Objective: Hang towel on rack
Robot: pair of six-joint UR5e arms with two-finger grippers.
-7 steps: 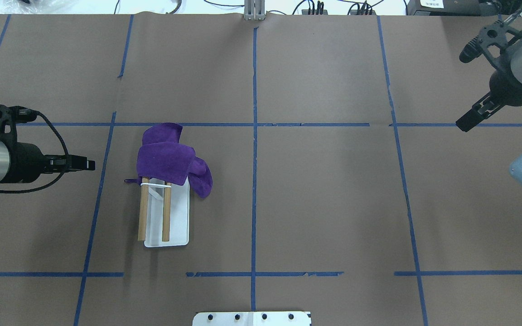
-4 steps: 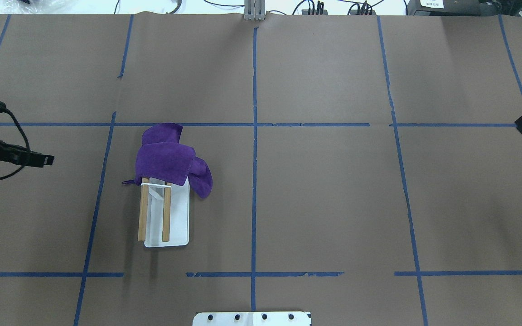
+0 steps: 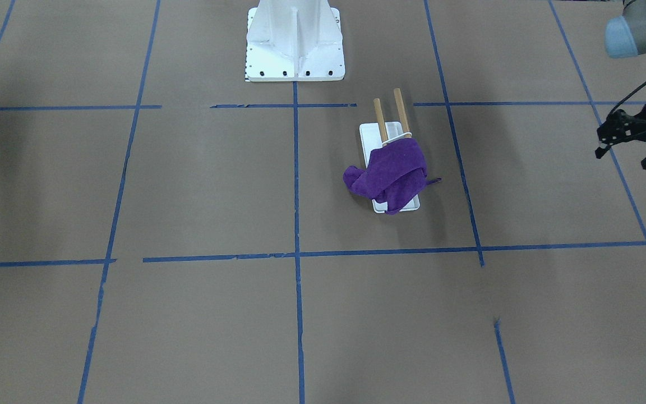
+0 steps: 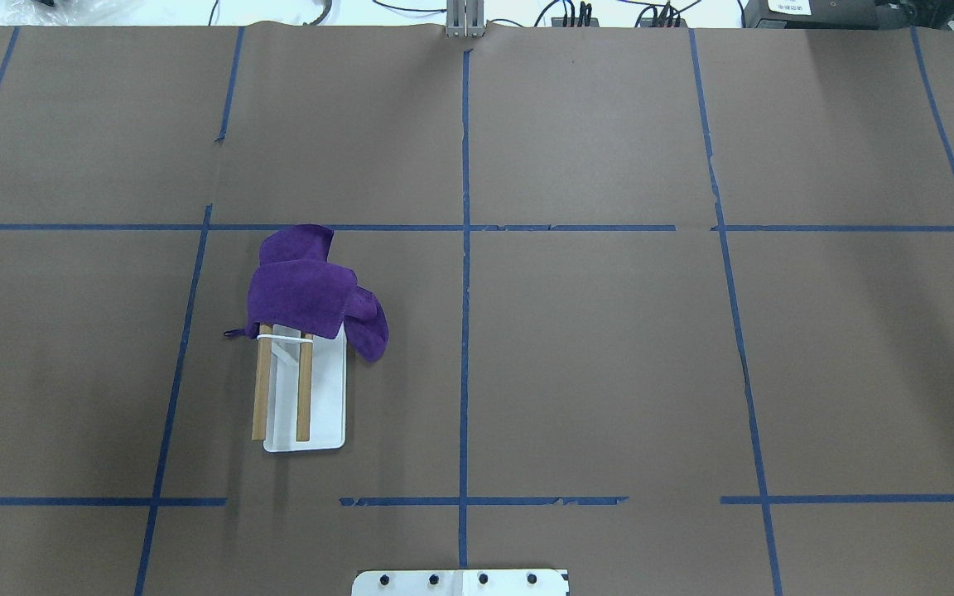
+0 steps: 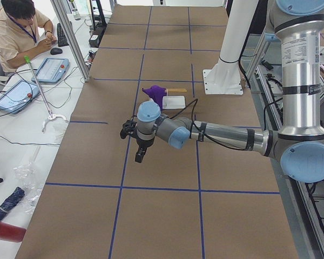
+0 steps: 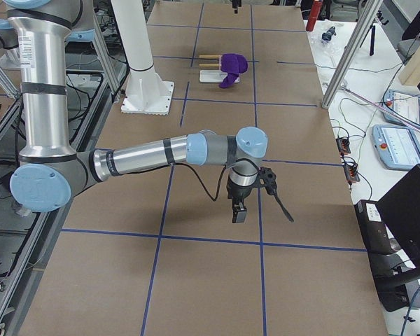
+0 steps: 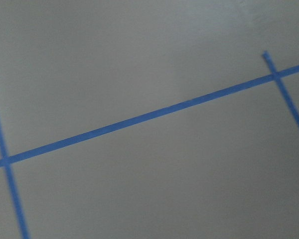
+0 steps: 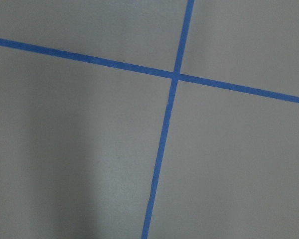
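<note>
Towel (image 4: 303, 290) drapes the upper end of the rack (image 4: 324, 406), left of centre in the overhead view. Left gripper (image 5: 139, 154) and right gripper (image 6: 239, 210) hang well apart from it; whether released or clenched cannot be told.

One camera is looking down over my shoulders at the desk (image 4: 609, 372), another is facing me across it, both sharing the rack (image 4: 326, 401). Two are watching from its ends; my wrist cameras are staring closely at blue tape (image 7: 139, 118).
</note>
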